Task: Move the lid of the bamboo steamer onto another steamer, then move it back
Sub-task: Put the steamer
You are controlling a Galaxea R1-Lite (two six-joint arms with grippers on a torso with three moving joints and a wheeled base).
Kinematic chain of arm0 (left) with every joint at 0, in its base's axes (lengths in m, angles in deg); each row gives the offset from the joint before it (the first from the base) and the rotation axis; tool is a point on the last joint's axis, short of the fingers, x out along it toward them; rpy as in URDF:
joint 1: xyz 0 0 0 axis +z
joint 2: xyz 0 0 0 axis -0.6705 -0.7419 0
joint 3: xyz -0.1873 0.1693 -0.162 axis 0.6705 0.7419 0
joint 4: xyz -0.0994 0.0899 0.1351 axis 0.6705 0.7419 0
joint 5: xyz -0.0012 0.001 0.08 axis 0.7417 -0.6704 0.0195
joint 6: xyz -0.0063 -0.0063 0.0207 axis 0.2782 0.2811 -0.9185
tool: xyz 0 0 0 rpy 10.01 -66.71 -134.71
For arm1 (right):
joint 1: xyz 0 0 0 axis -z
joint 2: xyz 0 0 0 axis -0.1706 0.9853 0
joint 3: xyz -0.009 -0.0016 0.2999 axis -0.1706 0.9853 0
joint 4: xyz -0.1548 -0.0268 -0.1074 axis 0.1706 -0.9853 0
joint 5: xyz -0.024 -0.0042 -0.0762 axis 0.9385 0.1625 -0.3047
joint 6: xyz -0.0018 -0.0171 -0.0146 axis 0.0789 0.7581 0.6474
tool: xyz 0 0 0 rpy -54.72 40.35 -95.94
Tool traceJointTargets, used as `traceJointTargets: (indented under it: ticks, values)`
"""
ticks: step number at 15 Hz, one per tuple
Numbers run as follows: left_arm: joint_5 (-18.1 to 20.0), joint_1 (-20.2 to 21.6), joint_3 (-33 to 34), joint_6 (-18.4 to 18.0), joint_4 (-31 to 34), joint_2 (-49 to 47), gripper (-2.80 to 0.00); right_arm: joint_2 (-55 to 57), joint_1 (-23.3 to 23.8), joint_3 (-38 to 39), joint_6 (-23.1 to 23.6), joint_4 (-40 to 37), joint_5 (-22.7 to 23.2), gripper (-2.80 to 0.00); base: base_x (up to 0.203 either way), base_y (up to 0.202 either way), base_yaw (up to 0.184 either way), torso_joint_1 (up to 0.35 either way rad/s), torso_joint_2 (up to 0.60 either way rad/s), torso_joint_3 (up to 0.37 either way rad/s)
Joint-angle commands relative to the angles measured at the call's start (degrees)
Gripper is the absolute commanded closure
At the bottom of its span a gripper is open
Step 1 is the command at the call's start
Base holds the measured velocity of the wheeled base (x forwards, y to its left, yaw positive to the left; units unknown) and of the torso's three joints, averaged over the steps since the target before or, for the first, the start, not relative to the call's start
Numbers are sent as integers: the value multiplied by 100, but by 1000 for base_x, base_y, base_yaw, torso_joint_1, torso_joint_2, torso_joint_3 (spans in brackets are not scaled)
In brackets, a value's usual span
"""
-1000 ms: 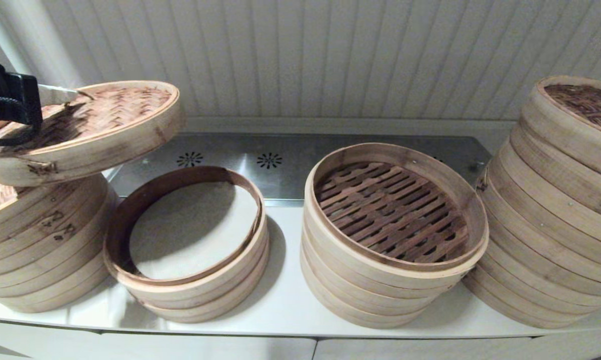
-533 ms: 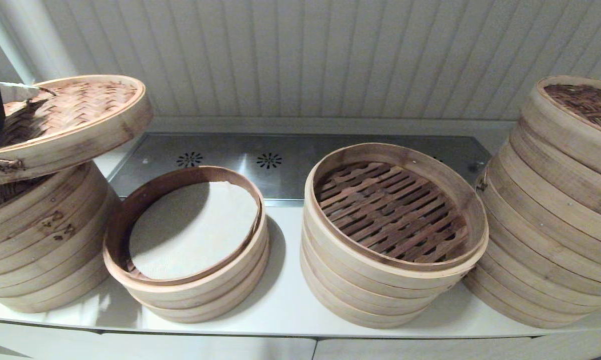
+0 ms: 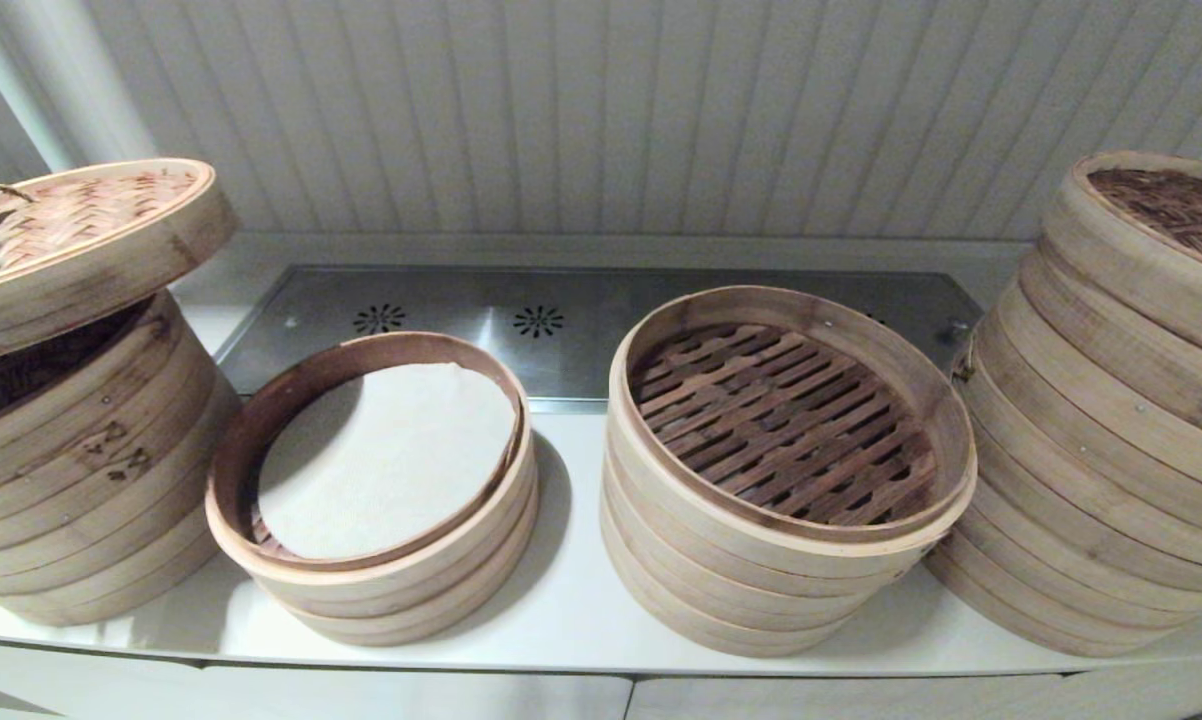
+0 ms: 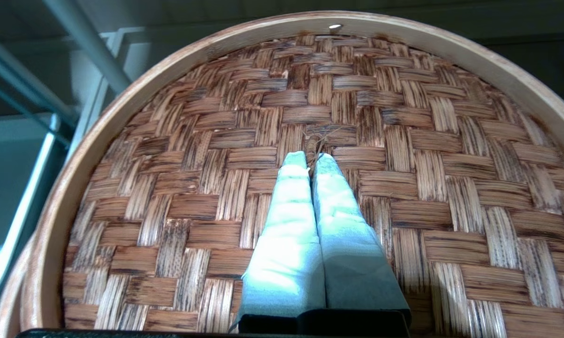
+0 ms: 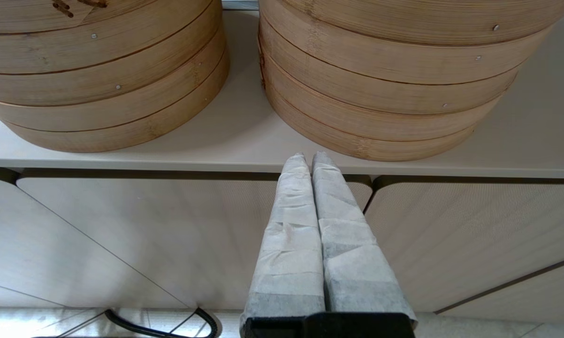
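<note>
Left gripper (image 4: pixel 310 157): fingers pressed together, pinching the small knot handle (image 4: pixel 316 143) at the middle of the steamer lid (image 4: pixel 404 141); the woven top spreads out all round the fingertips.
Head view: only a sliver of the left gripper shows at the far left edge; the steamer lid (image 3: pixel 91 250) hangs tilted above the left steamer stack (image 3: pixel 81 460), well clear of the cloth-lined steamer (image 3: pixel 381 480).
Left wrist view alone: shows the grip on the knot.
Right gripper (image 5: pixel 308 157): fingers closed on nothing, parked below the counter edge (image 5: pixel 169 162); seen only in its own view.
Change: the lid has moved a little further left over the left stack.
</note>
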Motion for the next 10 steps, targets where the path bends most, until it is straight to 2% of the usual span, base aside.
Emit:
traceJointTargets:
  ticks: [1, 4, 8, 10]
  values:
    - [54, 251, 8, -14, 2, -73, 0, 8, -2, 5, 0, -5, 4, 0, 0, 0, 0, 0, 0, 0]
    - [285, 607, 27, -31, -11, -125, 0, 8, -2, 5, 0, -5, -5, 0, 0, 0, 0, 0, 0, 0]
    - [349, 897, 87, -78, -28, -184, 0, 8, -2, 3, 0, -5, 1, 0, 0, 0, 0, 0, 0, 0]
    - [644, 1072, 129, -75, -25, -184, 0, 8, -2, 4, 0, -5, 0, 0, 0, 0, 0, 0, 0, 0]
